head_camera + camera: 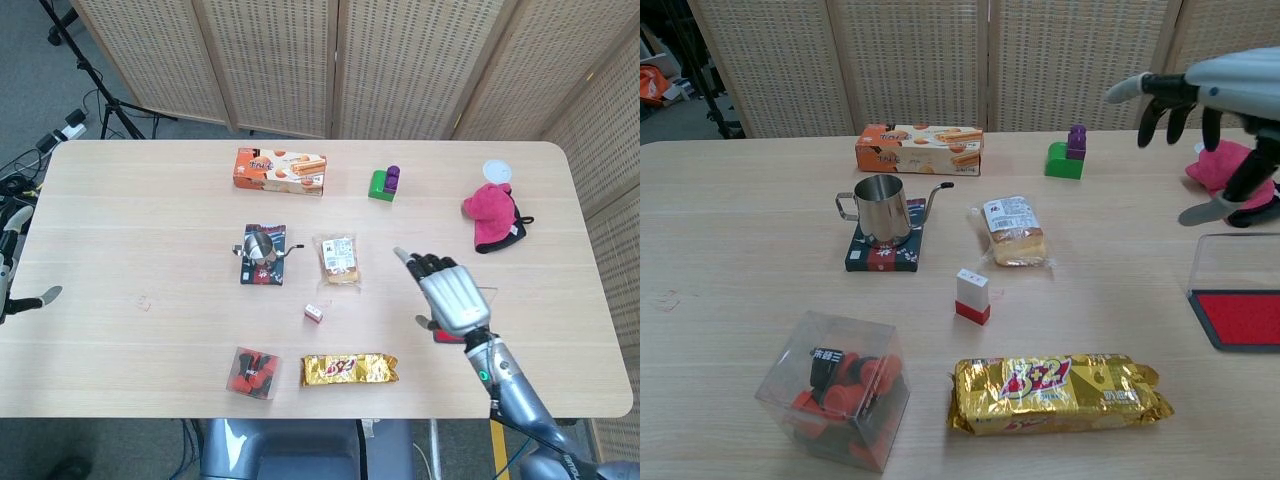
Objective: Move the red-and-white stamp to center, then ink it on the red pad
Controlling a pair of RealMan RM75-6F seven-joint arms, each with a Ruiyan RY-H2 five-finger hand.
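Right robot hand (453, 296) hides red pad (1243, 318) overhead.

Head view: steeply down from high above the near edge, taking in the whole pale wooden table (120, 200) and wicker screens behind. Chest view: low and close, facing across the tabletop, probably missing both side edges. Shared: the middle, around the steel kettle (262, 245) (882, 210).

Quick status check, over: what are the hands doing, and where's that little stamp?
Right hand open, above the table near the red pad. Left hand open at table's left edge. Stamp untouched, upright, mid-table. Nothing blocking it.
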